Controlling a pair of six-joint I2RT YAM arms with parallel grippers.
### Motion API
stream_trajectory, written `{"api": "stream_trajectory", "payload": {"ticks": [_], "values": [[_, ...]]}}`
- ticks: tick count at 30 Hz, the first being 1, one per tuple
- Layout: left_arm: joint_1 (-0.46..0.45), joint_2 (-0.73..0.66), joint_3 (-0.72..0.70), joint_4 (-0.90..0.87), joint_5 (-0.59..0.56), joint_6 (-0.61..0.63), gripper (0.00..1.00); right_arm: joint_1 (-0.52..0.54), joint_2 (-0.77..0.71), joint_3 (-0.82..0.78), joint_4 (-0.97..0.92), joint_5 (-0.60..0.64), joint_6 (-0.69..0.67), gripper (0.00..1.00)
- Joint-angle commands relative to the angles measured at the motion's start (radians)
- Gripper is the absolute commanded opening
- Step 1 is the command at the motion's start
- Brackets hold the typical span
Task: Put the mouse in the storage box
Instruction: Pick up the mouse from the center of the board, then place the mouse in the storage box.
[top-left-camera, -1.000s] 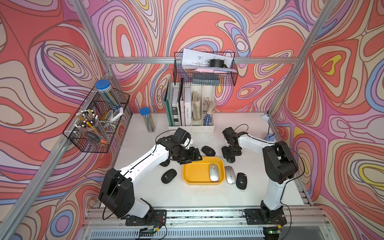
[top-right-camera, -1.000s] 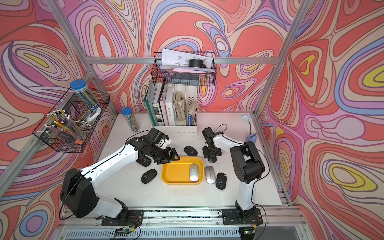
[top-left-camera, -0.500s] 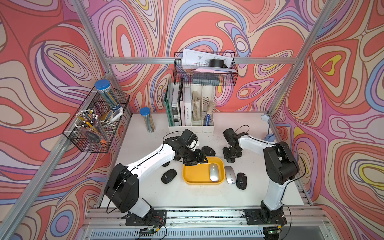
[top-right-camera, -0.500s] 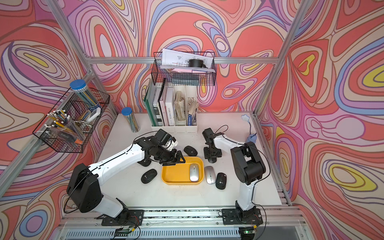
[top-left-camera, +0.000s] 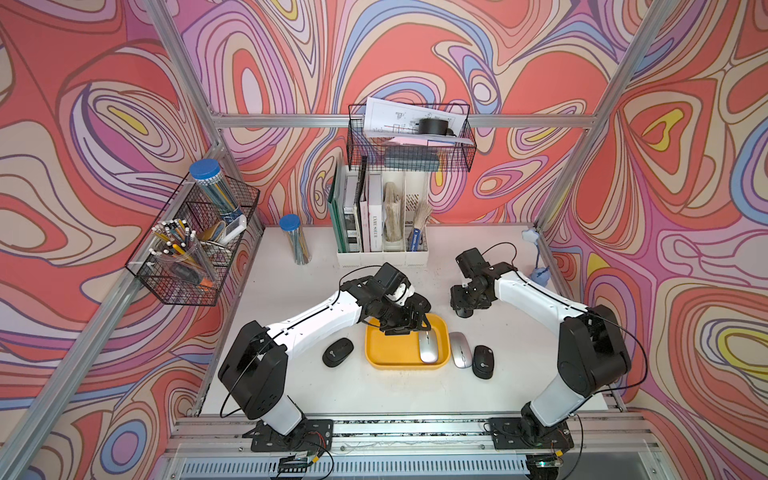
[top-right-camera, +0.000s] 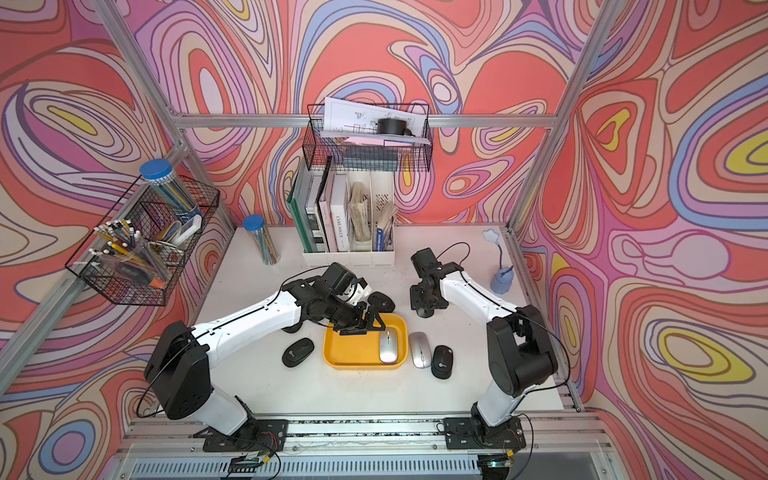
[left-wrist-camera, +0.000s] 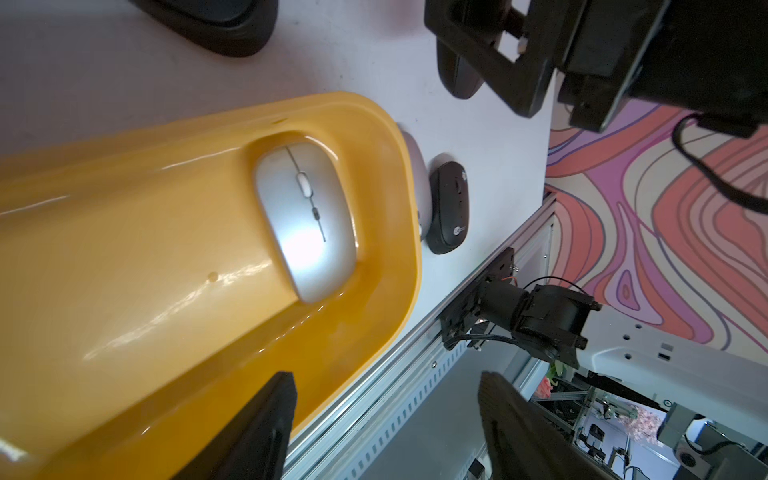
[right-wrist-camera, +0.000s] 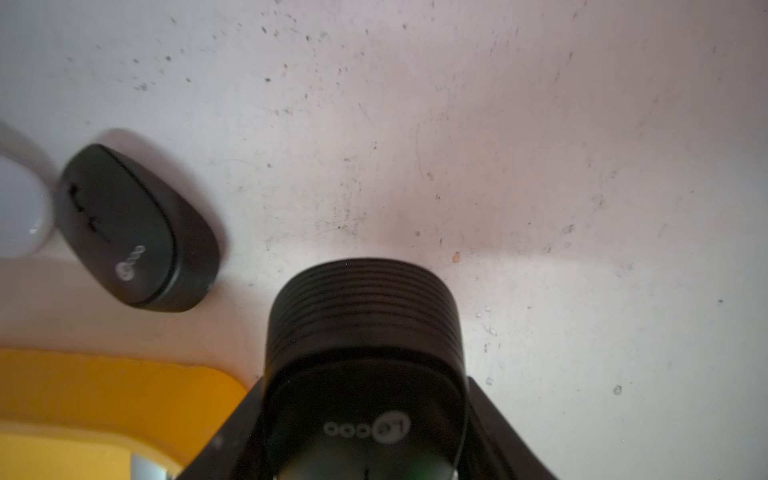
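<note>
The yellow storage box (top-left-camera: 390, 353) lies at the table's middle front with a silver mouse (top-left-camera: 428, 348) along its right side. My left gripper (top-left-camera: 409, 322) hangs open and empty over the box's far edge; in the left wrist view its gripper (left-wrist-camera: 386, 382) has nothing between the fingers, and the box (left-wrist-camera: 124, 249) and silver mouse (left-wrist-camera: 305, 220) lie below. My right gripper (top-left-camera: 464, 306) is a little above the table behind the box's right end. It is shut on a black mouse (right-wrist-camera: 365, 374), seen in the right wrist view.
Loose mice lie around the box: black (top-left-camera: 337, 352) on its left, silver (top-left-camera: 459, 355) and black (top-left-camera: 483, 361) on its right, black (top-right-camera: 381, 300) behind it. At the back stand a white file holder (top-left-camera: 382, 232), a pencil tube (top-left-camera: 295, 241) and a blue lamp (top-left-camera: 538, 270).
My left gripper has travelled right, from beside the box to above its far edge. My right gripper has closed on the black mouse and lifted it.
</note>
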Motion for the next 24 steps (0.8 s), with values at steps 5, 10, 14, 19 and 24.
{"api": "stream_trajectory", "payload": {"ticks": [5,10,14,19,24], "values": [[0.004,-0.014,-0.109,0.304,0.042,-0.095,0.75,0.062,-0.109,0.008,-0.071,-0.077,0.069,0.52],[0.014,-0.026,-0.118,0.295,0.018,-0.081,0.75,0.125,-0.113,0.034,-0.103,-0.053,0.094,0.52],[0.046,-0.068,-0.141,0.270,0.008,-0.069,0.75,0.177,-0.104,0.062,-0.117,-0.047,0.128,0.52],[0.095,-0.129,-0.172,0.194,0.002,-0.042,0.75,0.249,-0.073,0.117,-0.147,-0.022,0.171,0.52],[0.181,-0.220,-0.206,0.080,-0.039,0.003,0.75,0.321,-0.040,0.144,-0.139,-0.019,0.231,0.52]]}}
